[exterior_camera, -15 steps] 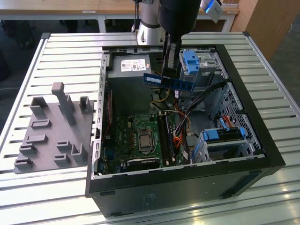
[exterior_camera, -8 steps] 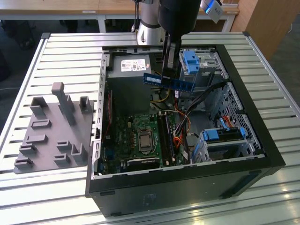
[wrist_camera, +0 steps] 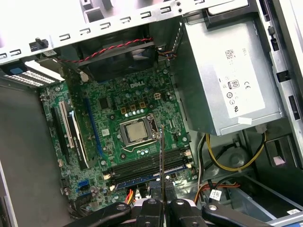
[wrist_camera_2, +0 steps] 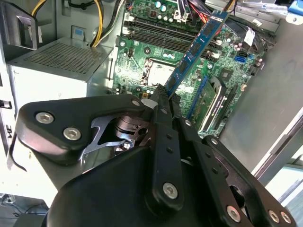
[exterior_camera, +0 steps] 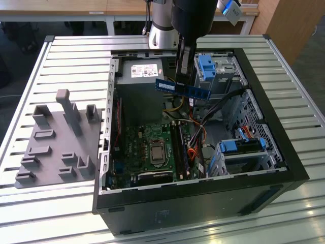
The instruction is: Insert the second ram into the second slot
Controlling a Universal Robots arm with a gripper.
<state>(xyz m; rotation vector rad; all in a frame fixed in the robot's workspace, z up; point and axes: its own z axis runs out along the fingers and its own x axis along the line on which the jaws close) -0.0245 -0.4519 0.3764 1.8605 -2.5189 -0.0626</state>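
My gripper is shut on the second ram, a long thin blue board with a white label. It hangs level in the air above the open computer case, over the power supply's edge and the cables. In the second wrist view the ram sticks out from my gripper towards the motherboard. In the first wrist view it shows edge-on as a thin line above the row of memory slots. It stands clear of the slots. One slot seems to hold a blue stick.
The black case lies open on a slatted metal table. Inside are the grey power supply, the processor socket, loose cables and drive bays with light-blue latches. A grey fixture block sits on the exterior view's left.
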